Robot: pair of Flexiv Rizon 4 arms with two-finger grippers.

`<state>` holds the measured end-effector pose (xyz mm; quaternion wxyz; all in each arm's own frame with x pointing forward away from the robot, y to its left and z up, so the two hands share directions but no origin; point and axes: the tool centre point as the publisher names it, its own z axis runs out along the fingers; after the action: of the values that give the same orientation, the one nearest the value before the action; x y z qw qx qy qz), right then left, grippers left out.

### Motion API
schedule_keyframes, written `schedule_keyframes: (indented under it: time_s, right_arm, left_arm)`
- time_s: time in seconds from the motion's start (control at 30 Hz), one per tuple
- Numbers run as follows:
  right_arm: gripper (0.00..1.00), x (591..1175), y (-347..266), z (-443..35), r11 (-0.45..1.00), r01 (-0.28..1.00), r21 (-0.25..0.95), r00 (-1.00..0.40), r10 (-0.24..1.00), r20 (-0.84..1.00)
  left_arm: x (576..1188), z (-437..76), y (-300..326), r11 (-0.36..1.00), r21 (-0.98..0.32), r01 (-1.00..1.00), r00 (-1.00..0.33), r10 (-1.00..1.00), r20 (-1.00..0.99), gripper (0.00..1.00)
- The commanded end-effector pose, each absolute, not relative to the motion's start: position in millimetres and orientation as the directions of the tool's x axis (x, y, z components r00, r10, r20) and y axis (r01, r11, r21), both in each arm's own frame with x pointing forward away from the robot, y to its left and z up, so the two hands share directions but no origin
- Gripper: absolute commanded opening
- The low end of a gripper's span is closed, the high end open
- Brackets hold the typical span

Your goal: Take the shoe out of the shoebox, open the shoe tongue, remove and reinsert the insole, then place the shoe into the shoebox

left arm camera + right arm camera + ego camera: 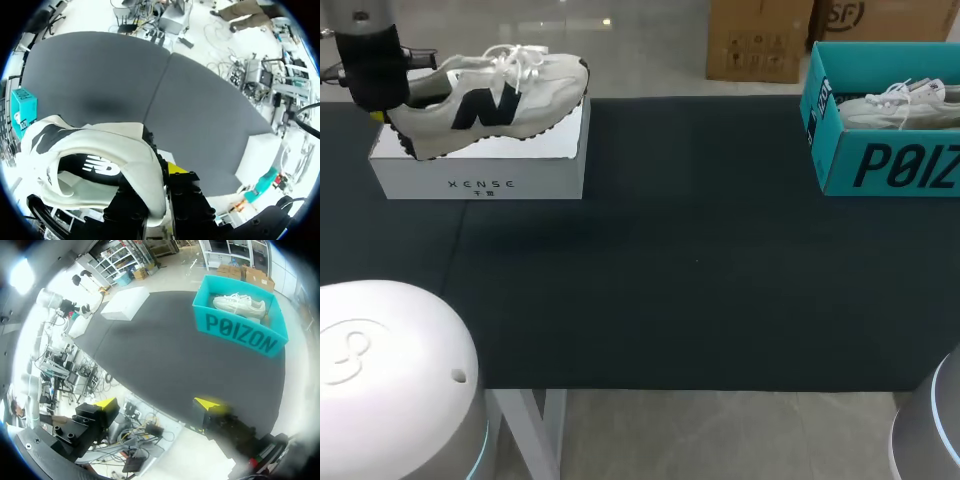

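On the black table [700, 260] the white shoebox [480, 180] has the shoe [490, 105] at its top. The left gripper [156, 192] pinches its heel; the right gripper [156, 403] gapes, holding nothing. Probably carrying it (next, set it down gently).

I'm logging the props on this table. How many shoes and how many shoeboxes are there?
Shoes: 2 (cream shoe with a black N; white shoe)
Shoeboxes: 2 (white shoebox; teal shoebox, holding the white shoe)
Total: 4
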<state>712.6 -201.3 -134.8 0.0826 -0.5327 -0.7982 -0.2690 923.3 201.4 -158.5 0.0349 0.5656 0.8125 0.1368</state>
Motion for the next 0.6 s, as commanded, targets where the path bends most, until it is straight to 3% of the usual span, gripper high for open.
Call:
schedule_keyframes:
  time_s: [0.03,0.23,0.37,0.6]
  right_arm:
    - [1.0,713.8,-201.5,-134.9,0.289,0.895,0.338,-0.419,0.806,0.419]
    - [1.0,713.8,-201.5,-134.9,0.289,0.895,0.338,-0.419,0.806,0.419]
    - [1.0,713.8,-201.5,-134.9,0.289,0.895,0.338,-0.419,0.806,0.419]
    - [1.0,713.8,-201.5,-134.9,0.289,0.895,0.338,-0.419,0.806,0.419]
  left_arm:
    - [934.3,-177.0,208.2,0.294,0.237,0.926,-0.322,0.942,0.091,0.0]
    - [948.8,-189.4,210.7,0.167,0.246,0.955,-0.21,0.965,0.158,0.0]
    - [965.9,-186.7,213.7,0.248,0.269,0.931,-0.304,0.934,0.188,0.0]
    - [965.9,-186.7,213.7,0.248,0.269,0.931,-0.304,0.934,0.188,0.0]
